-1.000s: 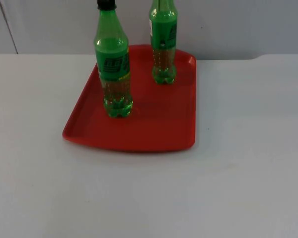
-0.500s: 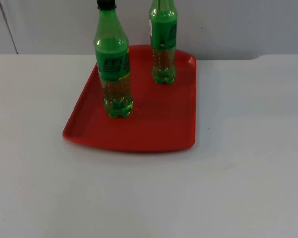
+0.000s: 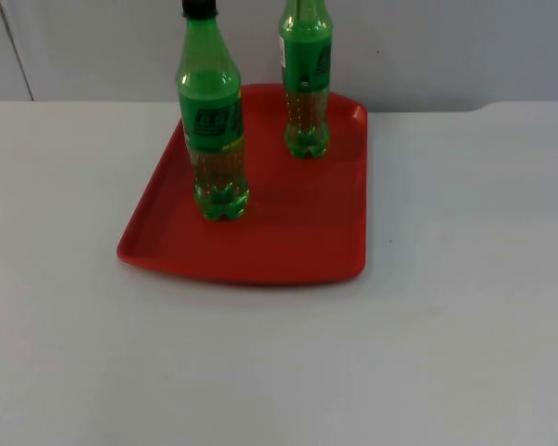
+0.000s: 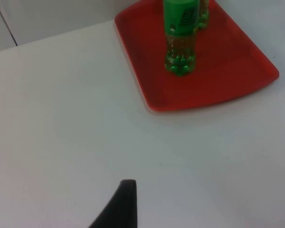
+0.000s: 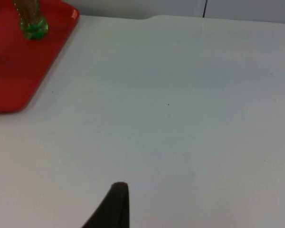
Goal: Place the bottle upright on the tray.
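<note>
Two green bottles stand upright on the red tray (image 3: 288,232). The nearer bottle (image 3: 214,121) has a black cap and stands at the tray's left side. The second bottle (image 3: 306,84) stands at the tray's far right corner. In the left wrist view the nearer bottle (image 4: 180,38) stands on the tray (image 4: 218,80), and my left gripper (image 4: 125,204) hangs over bare table well short of it. My right gripper (image 5: 115,204) waits over bare table to the right of the tray (image 5: 19,71), where the base of the second bottle (image 5: 32,23) shows. Neither gripper touches anything.
The white table (image 3: 465,325) spreads wide around the tray, with free room in front and to the right. The grey partition wall (image 3: 446,46) closes off the back just behind the tray.
</note>
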{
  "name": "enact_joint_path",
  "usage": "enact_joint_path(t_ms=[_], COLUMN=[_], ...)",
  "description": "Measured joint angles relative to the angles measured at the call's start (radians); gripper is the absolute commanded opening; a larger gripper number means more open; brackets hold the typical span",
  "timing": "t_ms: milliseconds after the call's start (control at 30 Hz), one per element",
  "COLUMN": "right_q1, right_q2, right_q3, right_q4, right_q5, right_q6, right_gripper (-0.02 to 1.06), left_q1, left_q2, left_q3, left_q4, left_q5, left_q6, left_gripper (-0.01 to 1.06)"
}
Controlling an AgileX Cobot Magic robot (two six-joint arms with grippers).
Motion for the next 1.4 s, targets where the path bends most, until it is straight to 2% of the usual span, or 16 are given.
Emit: enact_joint_path(t_ms=[667,1400], right_q1=[0.000,0.000], right_q2=[0.000,0.000], right_q3=[0.000,0.000], right_q4=[0.000,0.000], right_q5=[0.000,0.000], right_q6=[0.000,0.000], right_gripper=[1.05,1.05], left_q1=[0.018,0.239], left_q2=[0.000,0.000], left_q3=[0.000,0.000], left_q4=[0.011,0.021], left_q5=[0.000,0.000], left_q6=[-0.001,-0.001], left_gripper=[1.05,1.05])
